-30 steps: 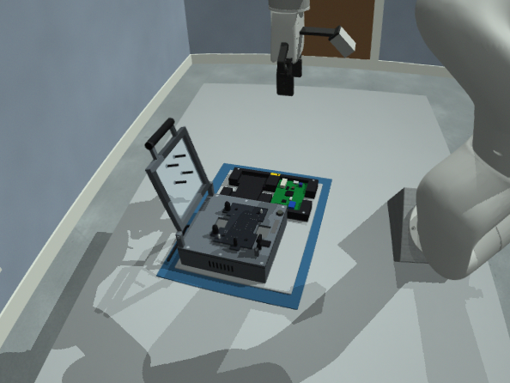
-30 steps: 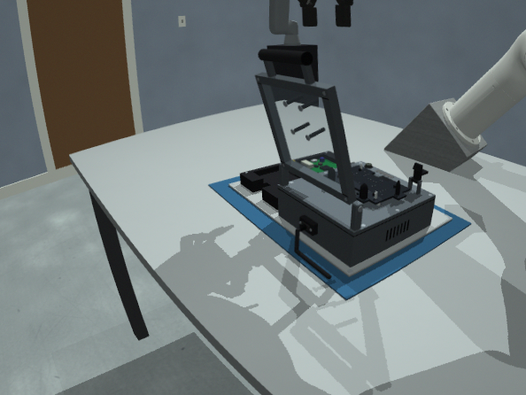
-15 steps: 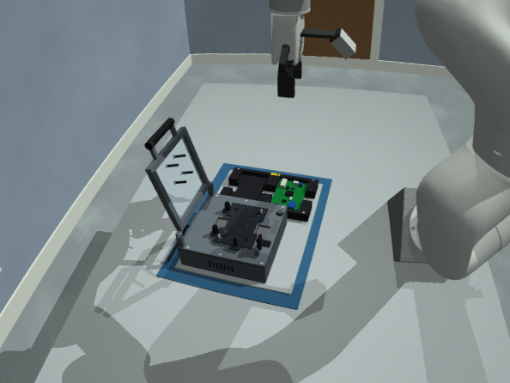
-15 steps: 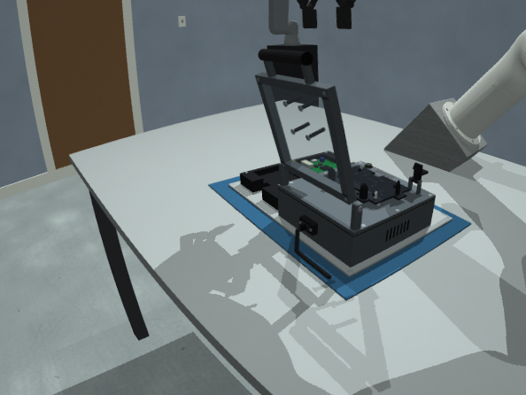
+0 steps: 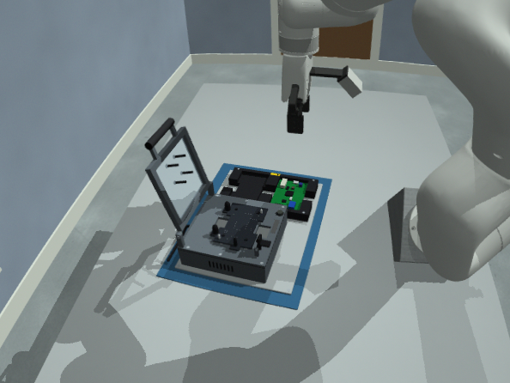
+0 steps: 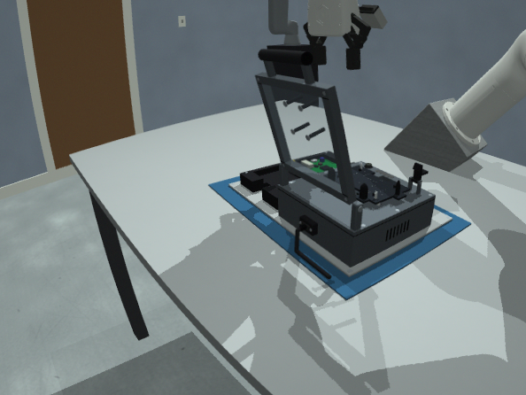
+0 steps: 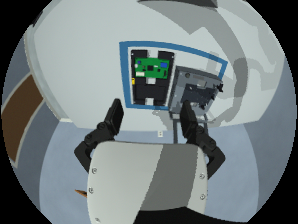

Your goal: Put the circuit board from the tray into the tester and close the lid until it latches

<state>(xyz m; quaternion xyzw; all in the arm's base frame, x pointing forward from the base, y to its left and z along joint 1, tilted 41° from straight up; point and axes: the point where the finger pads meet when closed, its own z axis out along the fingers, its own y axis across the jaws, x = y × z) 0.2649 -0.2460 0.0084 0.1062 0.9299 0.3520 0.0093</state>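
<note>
Above the worktop (image 5: 365, 142) (image 6: 177, 146) (image 7: 75, 80), well in from its edges, the gripper (image 5: 298, 118) (image 6: 338, 59) (image 7: 151, 106) hangs in the air — fingers wide apart, nothing between them. The green circuit board (image 5: 290, 195) (image 6: 324, 165) (image 7: 151, 68) lies face up in one pocket of the black tray (image 5: 271, 182) (image 6: 252, 181) (image 7: 133, 95) — beside the tester (image 5: 227, 253) (image 6: 319, 230) (image 7: 175, 102), whose lid (image 5: 165, 199) (image 6: 338, 137) stands raised, between the worktop's edges.

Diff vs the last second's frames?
The black two-finger gripper came down toward the table, open. Nothing grasped or released. Unchanged: green circuit board in the black tray, grey-framed clear lid standing open.
</note>
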